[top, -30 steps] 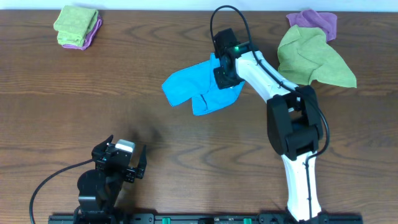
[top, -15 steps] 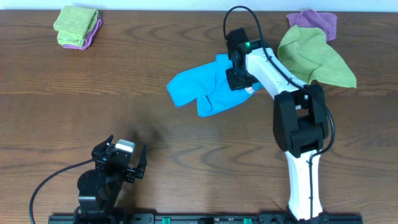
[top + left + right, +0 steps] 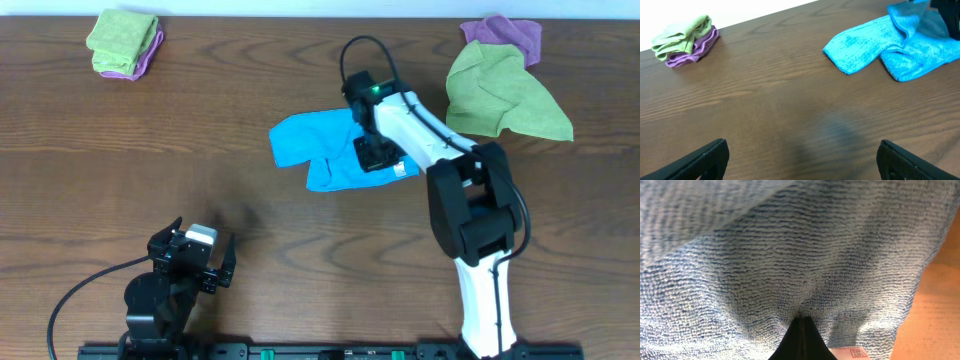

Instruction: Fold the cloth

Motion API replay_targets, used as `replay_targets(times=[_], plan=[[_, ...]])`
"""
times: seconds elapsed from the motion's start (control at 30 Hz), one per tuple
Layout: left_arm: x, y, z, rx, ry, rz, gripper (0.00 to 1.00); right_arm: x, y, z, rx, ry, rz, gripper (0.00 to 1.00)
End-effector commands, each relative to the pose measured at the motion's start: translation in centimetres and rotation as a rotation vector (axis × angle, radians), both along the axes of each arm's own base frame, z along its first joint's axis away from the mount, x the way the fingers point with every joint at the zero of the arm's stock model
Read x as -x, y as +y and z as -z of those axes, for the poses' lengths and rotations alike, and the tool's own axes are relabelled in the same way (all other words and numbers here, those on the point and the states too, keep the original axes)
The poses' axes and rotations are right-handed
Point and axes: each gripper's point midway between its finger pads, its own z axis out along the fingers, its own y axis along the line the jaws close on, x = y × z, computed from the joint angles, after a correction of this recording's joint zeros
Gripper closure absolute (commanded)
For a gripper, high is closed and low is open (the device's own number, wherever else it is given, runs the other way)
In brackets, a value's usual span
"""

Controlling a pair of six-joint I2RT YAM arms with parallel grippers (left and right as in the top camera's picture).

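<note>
**Overhead.** The bright blue microfibre cloth (image 3: pixel 318 152) lies rumpled at mid-table on the dark wooden table (image 3: pixel 150 180). Its long axis runs side to side. The right gripper (image 3: pixel 375 153) sits on the cloth's right end, so the free length extends leftward from the fingers. The left gripper (image 3: pixel 194 258) is parked at the near edge, well apart from the cloth, which makes the right arm much the nearer. A loose lime-green cloth (image 3: pixel 505 95) lies beyond, to the right.

**Left wrist.** The left gripper's (image 3: pixel 802 150) fingers are spread wide and hold nothing. The cloth (image 3: pixel 880 47) lies far ahead and to the right.

**Right wrist.** The right gripper's (image 3: pixel 800 335) dark fingertips meet in a point, pinching puckered blue pile (image 3: pixel 790 255). A small white tag (image 3: pixel 852 353) lies just beside them.
</note>
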Motion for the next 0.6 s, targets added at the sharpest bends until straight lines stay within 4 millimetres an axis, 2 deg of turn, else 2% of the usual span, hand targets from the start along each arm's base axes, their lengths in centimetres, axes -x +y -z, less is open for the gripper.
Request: replay_targets(times=[0.0,0.23,0.33,0.43,0.57], plan=[[0.1,-0.1,0.8,-0.002,0.015,0.008,0.05,7.0,1.2,7.0,-0.034,0.282,0.04,0.99],[0.1,-0.1,0.8,-0.002,0.015,0.008,0.05,8.1,1.3,6.7,-0.028,0.325,0.028,0.99],[0.1,-0.1,0.8,-0.002,0.015,0.008,0.05,7.8,2.0,6.5,-0.042,0.31,-0.017,0.98],[0.1,-0.1,0.8,-0.002,0.015,0.008,0.05,6.2,3.1,5.5,-0.081,0.238,-0.073,0.99],[0.1,-0.1,0.8,-0.002,0.015,0.008,0.05,3.0,4.0,2.1,-0.11,0.094,-0.116,0.99]])
